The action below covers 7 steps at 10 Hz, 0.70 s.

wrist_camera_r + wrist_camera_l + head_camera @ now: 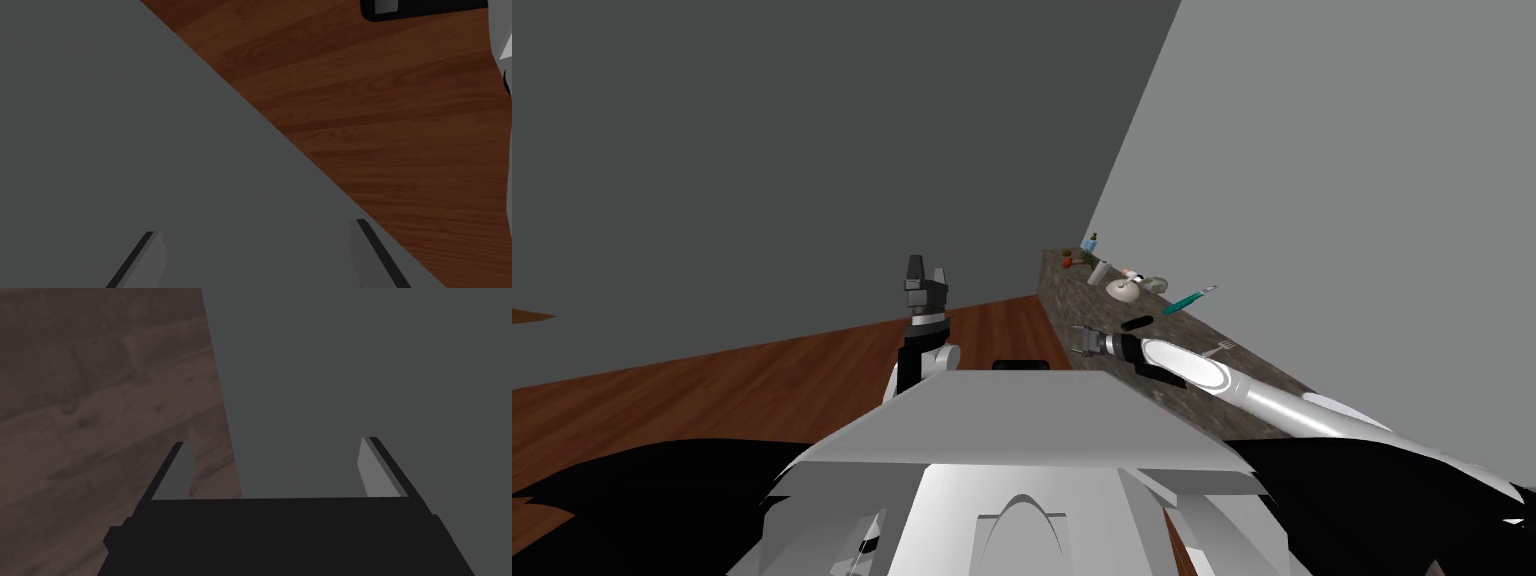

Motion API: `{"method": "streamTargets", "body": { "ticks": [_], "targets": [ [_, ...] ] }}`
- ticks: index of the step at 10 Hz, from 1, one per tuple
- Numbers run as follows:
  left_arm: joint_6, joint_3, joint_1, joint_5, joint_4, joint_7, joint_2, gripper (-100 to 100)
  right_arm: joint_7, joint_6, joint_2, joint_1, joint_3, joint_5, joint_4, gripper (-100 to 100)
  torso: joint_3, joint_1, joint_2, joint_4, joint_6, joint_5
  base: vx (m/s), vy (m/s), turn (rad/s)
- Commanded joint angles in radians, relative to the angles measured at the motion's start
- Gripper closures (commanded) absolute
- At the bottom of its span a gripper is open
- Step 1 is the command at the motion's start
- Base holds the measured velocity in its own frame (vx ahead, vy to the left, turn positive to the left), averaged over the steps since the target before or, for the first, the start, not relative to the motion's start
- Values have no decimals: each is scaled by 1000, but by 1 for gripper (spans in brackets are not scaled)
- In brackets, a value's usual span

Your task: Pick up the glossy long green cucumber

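Observation:
A long, very dark thing (1137,323), which I take for the cucumber, lies on the stone counter (1072,300) along the right wall. My right gripper (1078,341) hangs open just off the counter's near edge, a little short of it and beside it, not touching. Its wrist view has the gripper (255,227) open over a grey wall and wooden floor (380,125). My left gripper (927,268) points upward over the floor, far left of the counter. In its own view the gripper (275,441) is open and holds nothing, facing a dark grey wall (100,413).
Further along the counter are a teal-handled tool (1188,299), a white rounded item (1122,289), a pale cylinder (1099,272), a small blue bottle (1090,243) and a red thing (1067,262). A fork (1218,347) lies near my right forearm. Wooden floor (762,370) spreads to the left.

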Motion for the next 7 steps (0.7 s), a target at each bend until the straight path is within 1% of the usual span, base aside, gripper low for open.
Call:
{"method": "streamTargets", "body": {
  "ticks": [1, 2, 3, 4, 5, 6, 7],
  "targets": [
    [0, 0, 0, 0, 0, 0, 0, 0, -19, -7, -49, -12, 19, 50, 19, -100, 0, 0, 0, 0, 0, 0, -11, -26, 155],
    [0, 0, 0, 0, 0, 0, 0, 0, -19, -7, -49, -12, 19, 72, 19, -100, 0, 0, 0, 0, -1, 0, -8, -30, 77],
    [0, 0, 0, 0, 0, 0, 0, 0, -39, -12, -91, -21, 34, 109, 33, -100, 0, 0, 0, 0, 0, 0, -7, -35, 144],
    [0, 0, 0, 0, 0, 0, 0, 0, -39, -12, -91, -21, 34, 124, 33, -100, 0, -1, -1, 0, -1, 0, -6, -33, 67],
    [0, 0, 0, 0, 0, 0, 0, 0, -58, -18, -130, -29, 48, 173, 47, -100, 0, -1, 0, 0, 0, 0, -5, -43, 124],
    [0, 0, 0, 0, 0, 0, 0, 0, -58, -18, -131, -29, 48, 174, 47, -100, 0, -2, 0, 0, 0, 0, -5, -44, 70],
    [0, 0, 0, 0, 0, 0, 0, 0, -78, -23, -168, -37, 62, 212, 62, -100, 0, -1, -1, 0, 0, 0, 0, -64, 109]
  ]
}}
